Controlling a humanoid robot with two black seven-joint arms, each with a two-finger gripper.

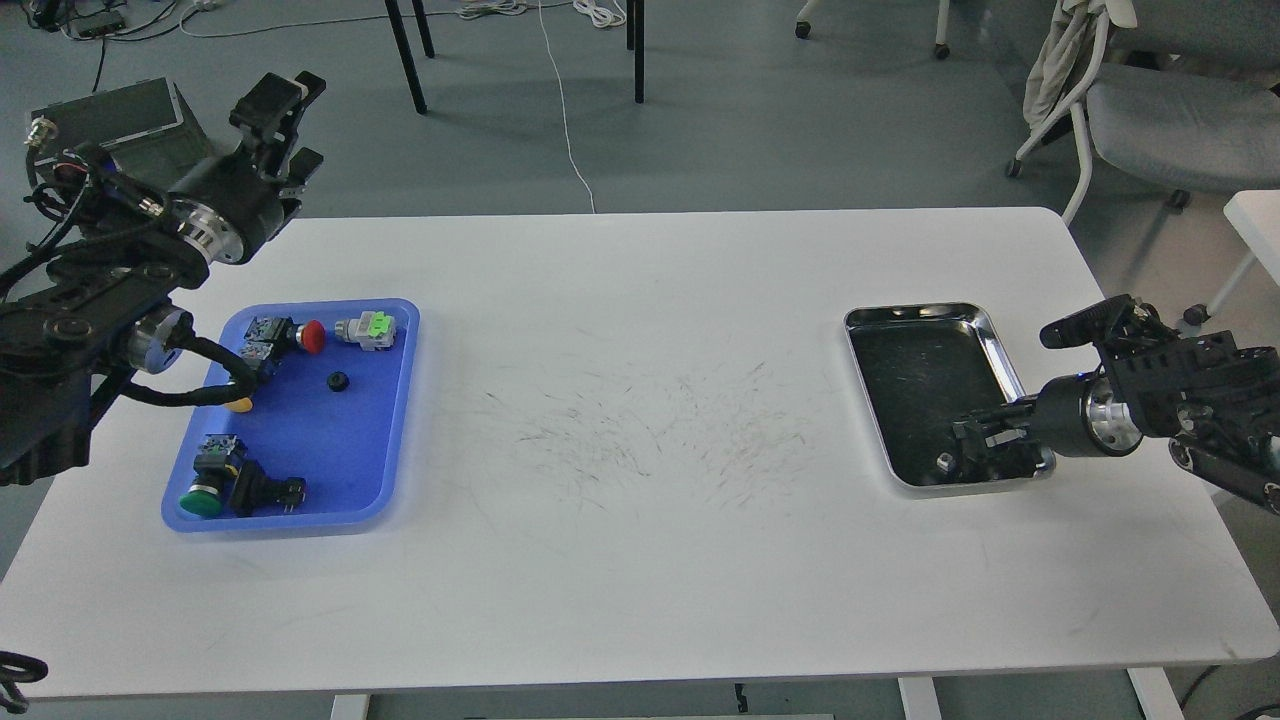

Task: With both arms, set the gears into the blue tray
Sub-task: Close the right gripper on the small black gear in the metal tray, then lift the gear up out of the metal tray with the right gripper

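The blue tray (pixel 300 455) lies at the table's left side. One gear (pixel 338 381), small, black and round, rests on its floor near the middle. My left gripper (pixel 288 128) is raised above the table's far left corner, behind the tray, open and holding nothing. My right gripper (pixel 966 447) reaches low into the near end of the steel tray (pixel 990 325). Its tips are right beside a small round greyish piece (pixel 941 462) that may be the other gear. The fingers are dark against the black lining, so their state is unclear.
The blue tray also holds push-button switches: a red-capped one (pixel 300 335), a green and grey one (pixel 366 329), a green-capped one (pixel 205 495) and a black one (pixel 262 491). My left arm's cable (pixel 200 395) hangs over the tray's left edge. A chair (pixel 1150 120) stands beyond the far right corner.
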